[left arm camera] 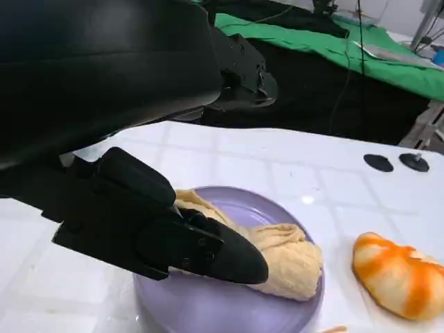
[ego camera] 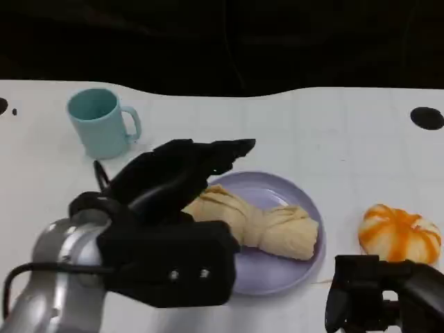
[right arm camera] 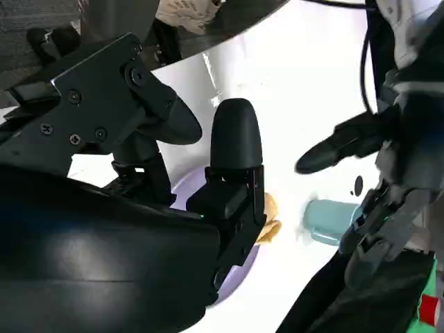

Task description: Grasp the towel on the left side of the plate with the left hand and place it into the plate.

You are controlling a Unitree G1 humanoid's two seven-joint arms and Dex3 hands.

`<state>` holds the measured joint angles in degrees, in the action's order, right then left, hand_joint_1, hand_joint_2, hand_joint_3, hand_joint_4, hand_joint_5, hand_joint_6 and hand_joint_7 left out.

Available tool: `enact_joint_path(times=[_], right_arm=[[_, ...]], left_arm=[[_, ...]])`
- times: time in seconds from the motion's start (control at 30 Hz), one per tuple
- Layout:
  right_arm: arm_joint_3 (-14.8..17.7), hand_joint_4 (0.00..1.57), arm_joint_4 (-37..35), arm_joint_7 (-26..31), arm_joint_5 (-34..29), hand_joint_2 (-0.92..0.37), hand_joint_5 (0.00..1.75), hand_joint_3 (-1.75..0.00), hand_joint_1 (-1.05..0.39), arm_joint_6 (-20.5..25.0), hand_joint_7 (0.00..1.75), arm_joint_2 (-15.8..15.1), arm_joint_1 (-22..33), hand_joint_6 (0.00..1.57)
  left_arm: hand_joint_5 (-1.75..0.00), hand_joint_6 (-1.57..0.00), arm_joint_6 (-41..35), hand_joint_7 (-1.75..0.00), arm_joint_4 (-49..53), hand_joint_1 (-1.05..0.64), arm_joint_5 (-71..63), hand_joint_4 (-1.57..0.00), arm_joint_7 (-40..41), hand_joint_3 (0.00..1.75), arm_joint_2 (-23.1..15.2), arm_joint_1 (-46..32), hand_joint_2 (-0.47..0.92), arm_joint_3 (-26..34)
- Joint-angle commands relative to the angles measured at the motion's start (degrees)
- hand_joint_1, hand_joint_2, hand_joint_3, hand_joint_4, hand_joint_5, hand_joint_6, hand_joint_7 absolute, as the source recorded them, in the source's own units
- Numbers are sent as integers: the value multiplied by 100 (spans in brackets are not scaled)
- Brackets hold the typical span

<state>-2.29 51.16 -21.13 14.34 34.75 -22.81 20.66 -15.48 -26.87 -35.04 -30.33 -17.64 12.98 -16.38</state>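
Mug (ego camera: 103,122): pale teal, upright, handle turned toward the plate; set at the far left of the white table (ego camera: 305,132), well apart from the other items.

Left hand (ego camera: 177,173): black, carried over the near-left rim of the plate. In the left wrist view the fingers (left arm camera: 208,251) are seen spread wide above the near end of the towel, not touching it.

Towel (ego camera: 260,223): yellow cloth, twisted into a roll and lying across the plate, wholly within its rim. It is judged light, soft and limp (not fragile, not slippery), likely to sag or unroll if lifted by one end. A hold across the thick twisted middle is judged best, should any be needed.

Plate (ego camera: 295,194): lilac, round, shallow, at the table's centre.

Orange-and-white object (ego camera: 399,232): rounded and striped, near the plate's right side, apart from it.

Right hand (ego camera: 378,295): black, low at the near right edge; nothing is seen in it, and the set of its fingers cannot be made out.
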Motion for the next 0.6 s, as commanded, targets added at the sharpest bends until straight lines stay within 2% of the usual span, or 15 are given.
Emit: enact_joint_path(times=[0.03,0.17,0.27,0.4,0.47,0.53,0.57,0.6], right_arm=[[21,74,40,14,8,-48,171,-125,-10,9,145,-78,-13,67],[20,75,52,32,34,-48,171,-123,-9,71,145,-59,-13,67],[-9,75,55,51,14,-49,171,-123,-9,92,145,-60,-35,67],[-93,74,1,69,-34,-49,171,-122,-9,54,145,-52,-92,67],[-111,75,8,93,-23,-49,171,-121,-9,93,145,-46,-125,67],[-117,75,-9,106,-10,-49,171,-120,-10,102,146,-39,-149,67],[-117,75,-27,109,-6,-49,171,-120,-10,89,146,-34,-152,67],[-113,75,-46,107,1,-49,171,-120,-10,70,146,-28,-153,67]], left_arm=[[-49,-24,-147,-5,-536,-68,526,-10,-245,14,-248,-325,92,458],[-56,-37,-370,-10,-974,-57,1489,-28,-260,16,-97,-731,92,1056],[-59,-65,-608,-14,-1212,-41,2404,-60,-244,25,94,-1006,92,1523],[-62,-88,-958,-17,-1518,-30,3584,-84,-43,34,476,-1563,92,2135],[-69,-101,-1125,-22,-1730,-26,4039,-94,228,40,800,-2006,92,2354],[-91,-111,-1388,-37,-1947,-25,4523,-98,597,70,1226,-2416,77,2528],[-101,-110,-1492,-50,-2032,-24,4763,-97,767,84,1417,-2580,70,2589],[-114,-104,-1572,-70,-2095,-24,5018,-95,888,98,1570,-2724,63,2644]])
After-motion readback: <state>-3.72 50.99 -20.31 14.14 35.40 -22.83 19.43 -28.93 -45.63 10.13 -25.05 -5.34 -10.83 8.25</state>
